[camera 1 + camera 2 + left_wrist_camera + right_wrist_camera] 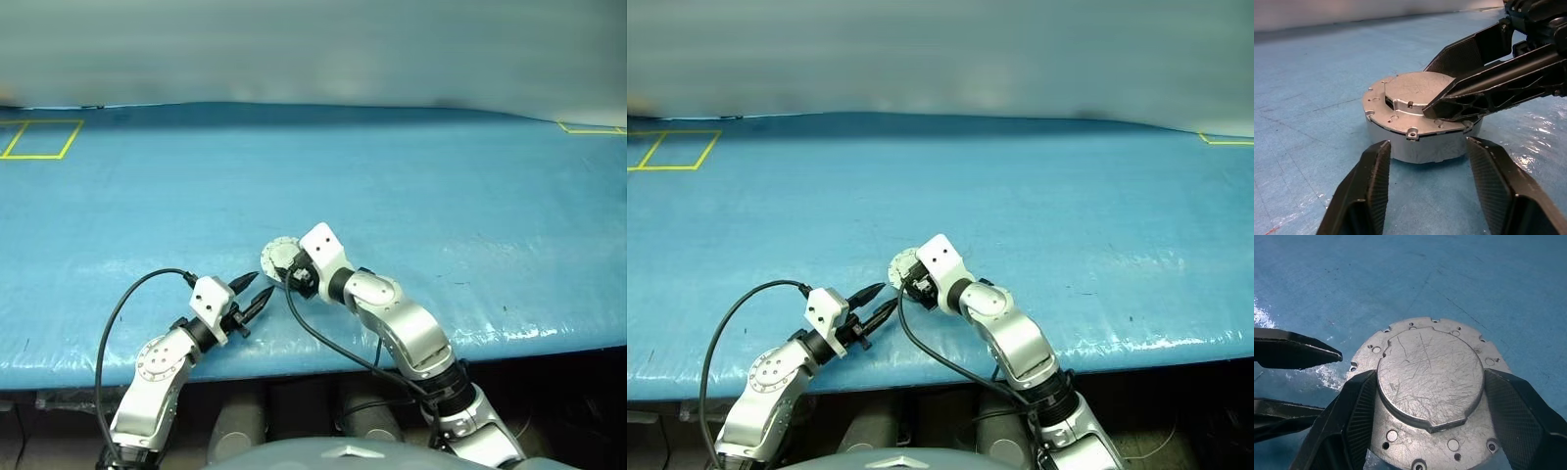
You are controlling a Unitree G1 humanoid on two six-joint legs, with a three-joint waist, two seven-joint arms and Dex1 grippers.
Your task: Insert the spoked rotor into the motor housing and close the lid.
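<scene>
We are judging the housing (1422, 144) with its lid (1430, 382) on top to be a stiff, fairly heavy lump of cast metal: it will not give under the fingers, and its smooth bare sides are likely to slip if we pinch lightly. The best hold looks to be across the low round wall of the housing, or across the raised circle of the lid, where the edges are giving the fingers something to bear on; the thin flange with its small holes and lugs is a poorer place. The stack is sitting on the blue surface (470, 196) near its front edge, about midway along it. The lid is showing its plain grey face up, scratched, with a raised central circle that has one flattened side, and a ring of little holes round the rim; below it the housing is showing as a pale grey band. We are not seeing any windings or rotor, so we are guessing the lid is already seated. The right hand (1427, 404) is straddling the raised circle, fingers either side and close to it, though whether they are pressing we cannot tell. The left hand (1427, 191) is waiting just beside the housing wall, fingers parted and grasping nothing.
</scene>
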